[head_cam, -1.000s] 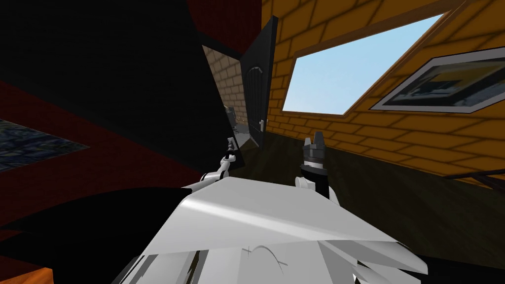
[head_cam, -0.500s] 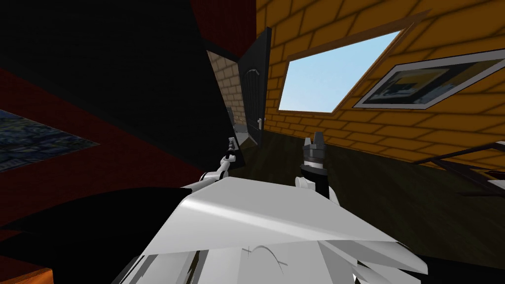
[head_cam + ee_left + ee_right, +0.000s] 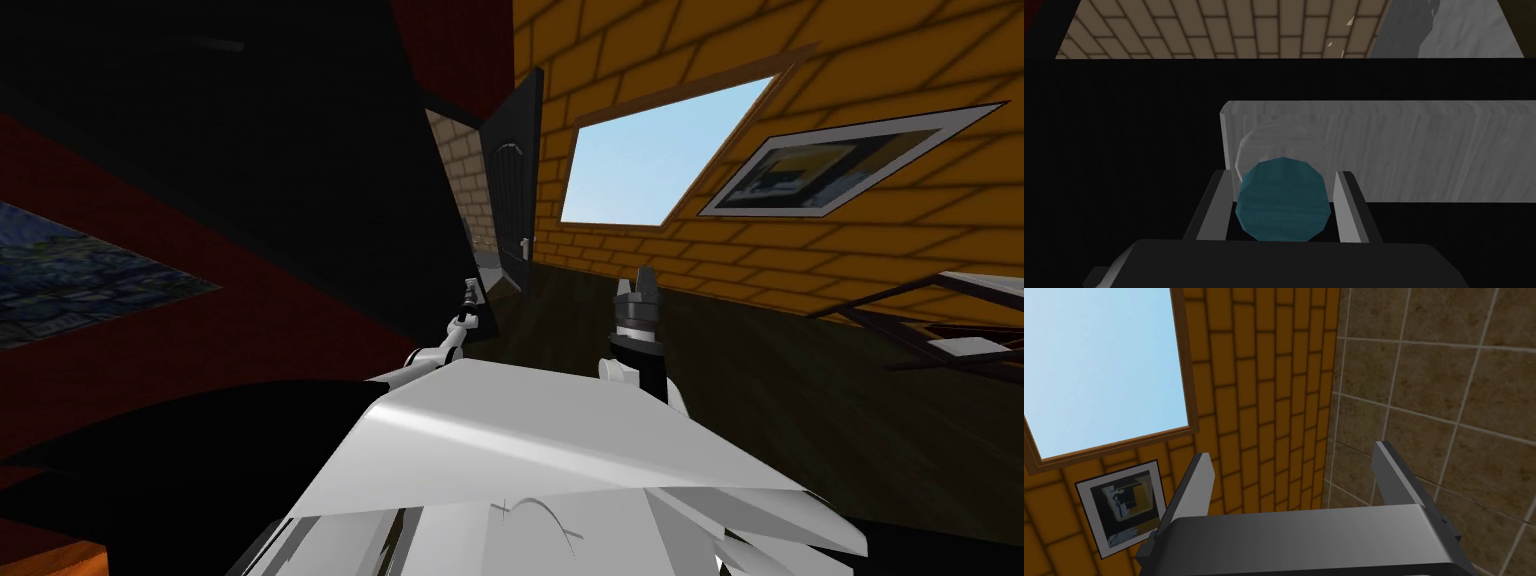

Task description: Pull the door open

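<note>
Door [image 3: 1134, 150]: dark leaf on my left side, close in. The left end effector [image 3: 1283, 172] is on its knob.

- Left end effector: fingers [image 3: 1346, 210] pinch the round teal knob [image 3: 1283, 202] from both sides, with the knob seated deep between them against the dark body. The deep grip is probably there so that a pull does not slip off the round shape.
- The knob sits on a pale grey plate [image 3: 1404, 150] mounted to the dark door face. The knob's axis points straight out of the face, toward the end effector.
- In the head view the left arm reaches forward and left, with the end effector [image 3: 468, 293] at the door's free edge. That edge runs up and away from there. I judge the leaf's long axis as upright, the slant being the camera's.
- Past the edge a strip of tan brick wall [image 3: 1224, 30] shows, so the leaf looks partly open. I can't tell the exact angle.
- Right end effector [image 3: 1294, 460]: fingers spread, holding nothing, held up in front of the chest and well clear of the door. It looks parked out of the swing path.
- Farther on, a second dark door [image 3: 512, 200] stands ajar against the orange brick wall [image 3: 650, 270].
</note>
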Robot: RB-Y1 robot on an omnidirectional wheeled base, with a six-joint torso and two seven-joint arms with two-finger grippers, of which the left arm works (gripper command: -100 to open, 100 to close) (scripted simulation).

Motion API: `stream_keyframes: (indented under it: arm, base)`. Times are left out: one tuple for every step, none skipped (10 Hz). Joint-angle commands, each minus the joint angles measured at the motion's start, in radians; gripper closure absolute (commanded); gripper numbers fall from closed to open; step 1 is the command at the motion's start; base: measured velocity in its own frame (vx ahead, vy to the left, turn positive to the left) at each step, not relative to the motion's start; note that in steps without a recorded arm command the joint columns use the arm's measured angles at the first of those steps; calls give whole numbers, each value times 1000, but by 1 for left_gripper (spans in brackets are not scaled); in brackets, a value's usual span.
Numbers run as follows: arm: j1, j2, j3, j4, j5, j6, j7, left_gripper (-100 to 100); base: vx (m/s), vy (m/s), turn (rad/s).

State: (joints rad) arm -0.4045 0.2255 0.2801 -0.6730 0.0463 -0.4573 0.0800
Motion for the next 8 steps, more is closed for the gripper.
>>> stream_keyframes:
  arm:
    - [6,2,-16,-2,-4,-1,14,100]
    - [6,4,-21,-2,-5,-2,18,100]
    - [6,6,-32,-3,-8,-3,27,100]
    - [7,9,-43,-4,-10,-4,37,100]
    - [7,12,-53,-5,-12,-5,45,100]
    - [8,14,-63,-5,-15,-6,53,100]
    - [8,16,-70,-6,-16,-7,60,100]
    - [8,17,-76,-6,-18,-8,64,100]
  base:
    - [-195,65,-93]
    - [-161,64,-77]
    - [-156,60,-80]
    - [-190,68,-97]
    - [-218,109,-111]
    - [-210,74,-112]
    - [-193,57,-77]
    - [-174,52,-58]
